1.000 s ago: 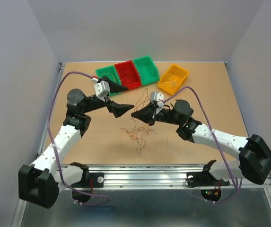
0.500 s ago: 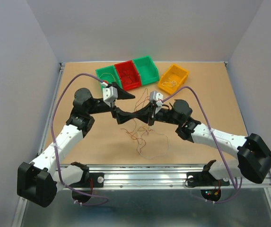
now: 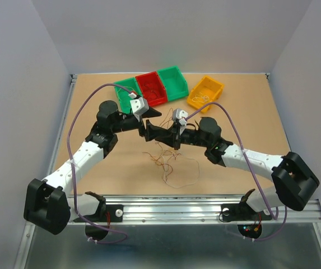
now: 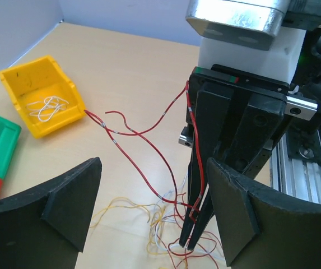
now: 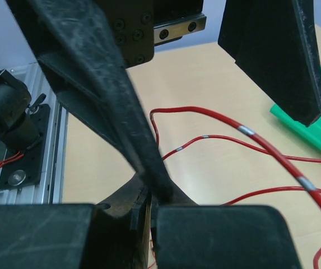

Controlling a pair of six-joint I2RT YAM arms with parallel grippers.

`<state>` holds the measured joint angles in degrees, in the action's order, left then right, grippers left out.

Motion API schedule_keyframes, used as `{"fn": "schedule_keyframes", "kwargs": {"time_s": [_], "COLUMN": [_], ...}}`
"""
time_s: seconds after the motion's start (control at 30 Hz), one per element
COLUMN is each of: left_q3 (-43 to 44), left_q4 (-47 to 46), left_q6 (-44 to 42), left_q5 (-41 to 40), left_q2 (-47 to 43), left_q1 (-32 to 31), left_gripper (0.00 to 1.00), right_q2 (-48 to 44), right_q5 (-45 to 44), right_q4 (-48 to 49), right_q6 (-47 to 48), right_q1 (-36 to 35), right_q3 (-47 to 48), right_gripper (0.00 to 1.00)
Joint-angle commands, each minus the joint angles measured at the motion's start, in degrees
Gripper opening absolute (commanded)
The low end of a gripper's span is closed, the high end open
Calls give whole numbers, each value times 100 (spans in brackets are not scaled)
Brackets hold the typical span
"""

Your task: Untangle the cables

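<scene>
Top view first: the tangle of hair-thin red, yellow and white cables (image 3: 170, 162) sits on the tan wooden table (image 3: 250, 123). It's right under and a bit nearer than the two claws. The bundle's long axis runs from the claws toward the near edge, with a few strands lifting up to the right gripper (image 3: 156, 133). The left gripper (image 3: 152, 123) meets it tip to tip.

Left wrist cam: the left claw is spread wide and holding nothing. Its black fingers (image 4: 42, 218) sit either side of the right claw's fingers, which are pressed together and point down. A thin red cable (image 4: 113, 140) is pinched there. One stretch runs up along the closed fingers, another slants away toward the yellow plastic bin (image 4: 59, 119). The yellow and white strands lie looped on the table just below the tips.

Right wrist cam: the right claw is clamped tight. The red cable (image 5: 244, 130) arcs off to the right, roughly sideways. One left finger (image 5: 93, 84) crosses right at the tip, but I can't tell if it's touching.
</scene>
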<state>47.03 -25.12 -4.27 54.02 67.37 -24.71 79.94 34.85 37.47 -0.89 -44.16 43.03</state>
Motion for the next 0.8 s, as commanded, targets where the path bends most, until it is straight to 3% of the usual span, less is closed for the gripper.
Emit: {"fn": "schedule_keyframes", "kwargs": {"time_s": [0.0,0.3,0.4,0.7,0.77], "left_q3": [316,632,694,799,843], "left_q4": [-98,368,456,693,781], "left_q6": [-82,-126,-179,-381,-469], "left_q5": [-584,-1165,-1131,-998,-1007], "left_q2": [-84,223,329,373,434], "left_q1": [-34,-34,-34,-130,-157], "left_gripper": [84,76,69,70,65], "right_q2": [-119,-251,-260,-137,-76], "right_q5": [180,145,153,180,232], "right_q4": [217,208,208,138,94], "right_q6": [36,27,36,36,36], "right_q1": [-13,-22,-13,-13,-13], "right_q3": [312,198,197,285,347], "right_gripper": [1,1,1,1,1]}}
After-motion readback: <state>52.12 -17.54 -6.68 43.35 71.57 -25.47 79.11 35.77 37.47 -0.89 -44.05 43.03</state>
